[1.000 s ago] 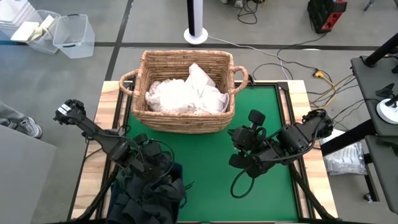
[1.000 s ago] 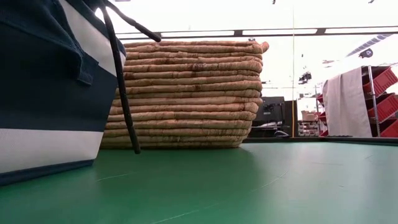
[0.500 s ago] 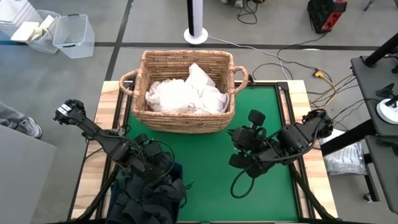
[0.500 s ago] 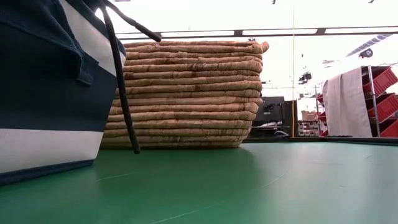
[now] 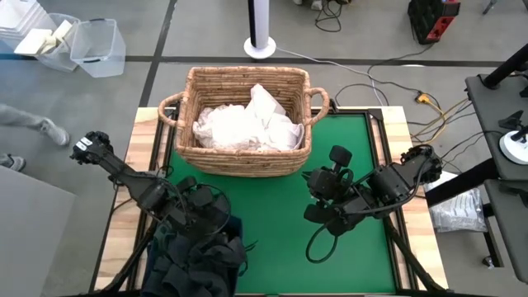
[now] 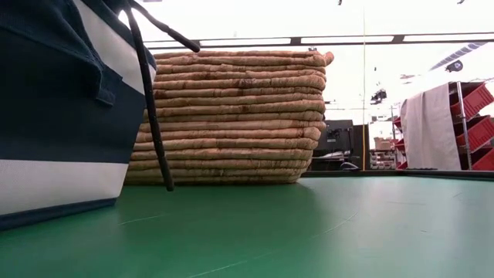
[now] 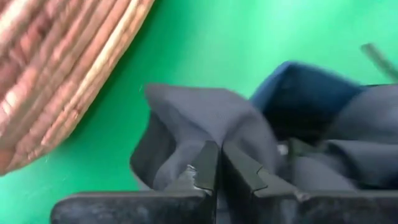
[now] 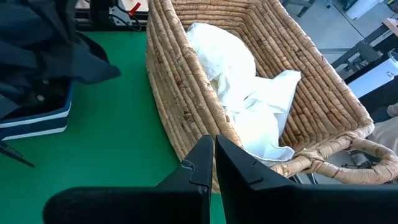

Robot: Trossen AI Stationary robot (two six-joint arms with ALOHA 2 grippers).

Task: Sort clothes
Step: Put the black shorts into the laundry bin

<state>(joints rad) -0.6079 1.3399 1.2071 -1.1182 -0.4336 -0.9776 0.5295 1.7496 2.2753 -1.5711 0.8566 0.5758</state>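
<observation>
Several dark clothes fill the navy blue bin at the near left of the green mat. White clothes lie in the wicker basket at the far middle. My left gripper hangs over the bin's far edge and is shut on a dark grey garment, part of which hangs outside the bin above the mat. My right gripper hovers shut and empty above the mat's right half, pointing toward the basket. My left gripper pinches a raised fold of the dark grey garment between its two fingertips, slanting down from above. The cloth peaks toward the tips and spreads slack below them, over the bin's edge. How many layers are held is hidden by the fingers.
Low on the mat, the bin's wall and a dark strap stand before the basket's side. The green mat lies bare right of the basket. A person's shoe is on the floor left of the table.
My left gripper has risen a little above the bin's far edge. The person's foot on the floor at the left has stepped farther off.
</observation>
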